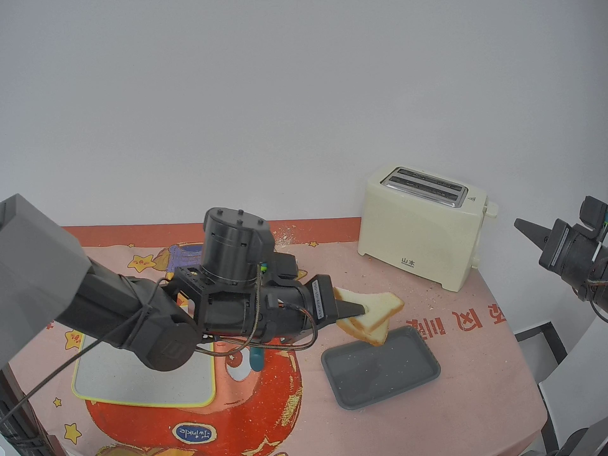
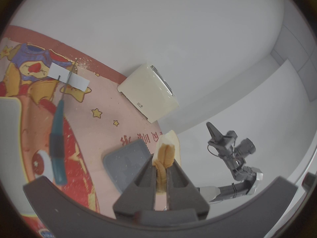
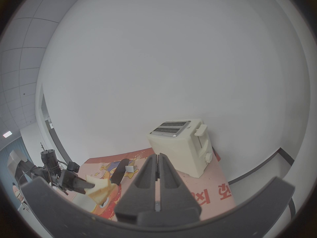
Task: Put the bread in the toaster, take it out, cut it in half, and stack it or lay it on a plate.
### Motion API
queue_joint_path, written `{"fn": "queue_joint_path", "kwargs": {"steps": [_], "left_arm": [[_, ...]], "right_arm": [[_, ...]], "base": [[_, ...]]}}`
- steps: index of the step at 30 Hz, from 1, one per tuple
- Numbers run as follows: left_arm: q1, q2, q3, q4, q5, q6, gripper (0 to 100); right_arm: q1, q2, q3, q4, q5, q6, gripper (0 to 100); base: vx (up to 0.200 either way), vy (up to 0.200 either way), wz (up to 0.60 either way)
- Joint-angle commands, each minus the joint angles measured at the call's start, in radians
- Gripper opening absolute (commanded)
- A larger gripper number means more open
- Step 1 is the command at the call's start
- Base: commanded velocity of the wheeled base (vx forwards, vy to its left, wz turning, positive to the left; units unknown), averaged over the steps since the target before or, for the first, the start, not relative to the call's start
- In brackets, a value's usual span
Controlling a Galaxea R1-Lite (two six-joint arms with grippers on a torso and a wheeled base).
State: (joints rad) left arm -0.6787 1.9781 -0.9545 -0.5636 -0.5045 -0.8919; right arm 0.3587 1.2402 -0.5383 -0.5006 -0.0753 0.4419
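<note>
One toaster (image 1: 423,226), tray (image 1: 396,375), knife (image 2: 58,142), cutting board (image 1: 126,381); two bread halves (image 1: 380,308)

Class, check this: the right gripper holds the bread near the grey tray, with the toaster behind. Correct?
No: the head view shows the left gripper holding the bread near the grey tray, jaws shut on it, with the toaster behind. The right gripper is empty.

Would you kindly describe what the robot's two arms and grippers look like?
Both arms are dark grey to black. The left arm has boxy links, a round wrist housing and thin loose cables. The left gripper and right gripper taper to pointed black wedges.
</note>
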Motion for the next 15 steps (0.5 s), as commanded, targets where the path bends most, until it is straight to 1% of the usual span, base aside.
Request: {"fn": "queue_joint_path", "kwargs": {"steps": [1, 6, 15], "left_arm": [[-0.013, 0.051, -0.024, 0.001, 0.0, -0.001, 0], [-0.044, 0.074, -0.02, 0.004, 0.0, 0.001, 0], [-0.065, 0.111, -0.015, 0.005, 0.001, 0.004, 0]], "right_arm": [[0.0, 0.008, 0.003, 0.001, 0.0, 0.0, 0], [0.0, 0.021, 0.009, -0.01, 0.0, 0.0, 0], [0.0, 0.021, 0.009, -0.01, 0.0, 0.0, 0]], "base": [[0.0, 0.0, 0.0], [0.0, 0.0, 0.0], [0.0, 0.0, 0.0]]}}
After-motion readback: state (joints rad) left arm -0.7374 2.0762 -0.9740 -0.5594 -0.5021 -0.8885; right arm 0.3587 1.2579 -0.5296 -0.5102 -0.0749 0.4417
